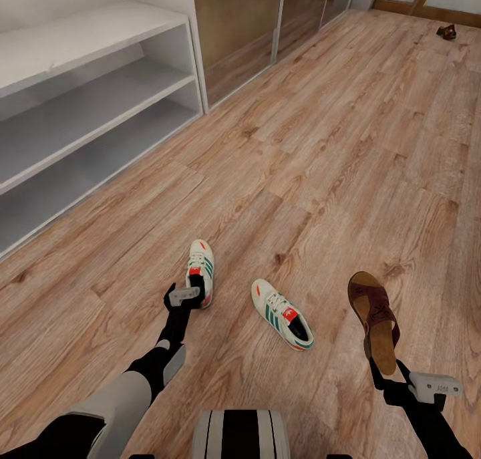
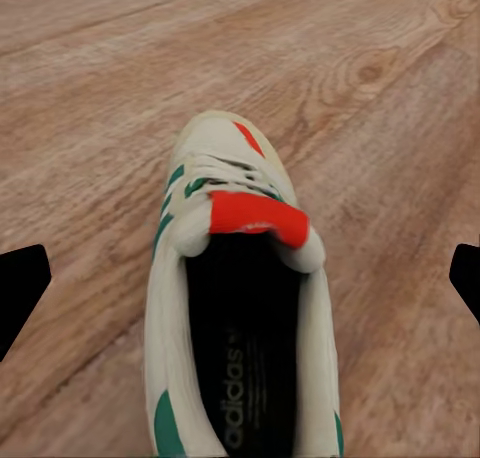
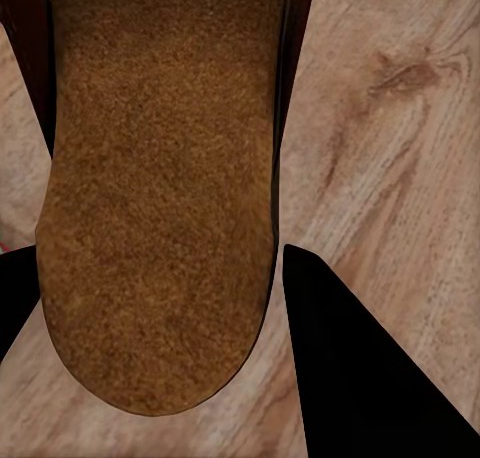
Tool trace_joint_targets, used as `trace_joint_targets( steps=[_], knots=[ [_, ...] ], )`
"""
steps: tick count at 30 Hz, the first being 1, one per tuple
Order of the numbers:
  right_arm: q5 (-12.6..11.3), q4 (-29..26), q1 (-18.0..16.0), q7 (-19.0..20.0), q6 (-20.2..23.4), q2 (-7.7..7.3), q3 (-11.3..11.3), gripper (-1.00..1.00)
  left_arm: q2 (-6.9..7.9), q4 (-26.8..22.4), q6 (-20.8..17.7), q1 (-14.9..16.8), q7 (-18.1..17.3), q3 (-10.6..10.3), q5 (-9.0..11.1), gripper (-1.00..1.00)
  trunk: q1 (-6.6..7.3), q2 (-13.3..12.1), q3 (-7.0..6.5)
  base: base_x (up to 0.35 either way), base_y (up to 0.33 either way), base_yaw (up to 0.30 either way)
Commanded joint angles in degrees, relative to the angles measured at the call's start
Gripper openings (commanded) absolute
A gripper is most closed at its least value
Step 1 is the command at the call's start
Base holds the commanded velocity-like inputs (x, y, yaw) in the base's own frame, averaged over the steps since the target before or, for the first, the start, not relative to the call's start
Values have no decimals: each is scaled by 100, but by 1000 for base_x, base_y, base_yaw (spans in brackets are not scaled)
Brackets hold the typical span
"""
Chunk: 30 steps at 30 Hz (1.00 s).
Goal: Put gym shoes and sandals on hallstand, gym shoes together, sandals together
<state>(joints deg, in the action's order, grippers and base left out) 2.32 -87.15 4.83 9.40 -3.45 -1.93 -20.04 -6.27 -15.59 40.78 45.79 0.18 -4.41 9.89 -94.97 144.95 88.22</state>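
Under me runs the corridor floor [image 1: 314, 145], warm brown planks with knots and seams. Two gym shoes [image 1: 201, 268] [image 1: 282, 313] lie on it near each other, a sandal [image 1: 375, 319] is held in my right gripper, and another sandal [image 1: 446, 32] lies far off. The hallstand [image 1: 87, 111] stands along its edge.

The gym shoes [image 1: 201, 269] [image 1: 282, 314] were cream-white — green stripes, red-orange tongues. The nearer sandal [image 1: 375, 319] was maroon-brown with a tan footbed; the corridor floor [image 1: 321, 151] showed brown wood grain.
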Motion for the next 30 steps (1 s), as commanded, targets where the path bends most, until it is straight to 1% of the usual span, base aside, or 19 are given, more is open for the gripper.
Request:
trace_joint_targets(
  steps=[1,6,20,30],
  knots=[
    [-21,0,0,1,3,0,0,-100,0,0,0,0,1,-2,-2,100,0,0,0,8,0,0],
    [-21,3,0,1,3,0,0,-100,17,2,0,0,78,-28,-10,100,0,0,0,5,0,0],
    [-21,-3,0,0,2,-1,0,-100,13,3,0,0,124,-55,-21,100,0,0,0,3,0,0],
    [-21,-4,0,0,2,-2,0,-100,17,3,7,-6,130,-62,-24,100,0,0,0,105,0,0]
  ],
)
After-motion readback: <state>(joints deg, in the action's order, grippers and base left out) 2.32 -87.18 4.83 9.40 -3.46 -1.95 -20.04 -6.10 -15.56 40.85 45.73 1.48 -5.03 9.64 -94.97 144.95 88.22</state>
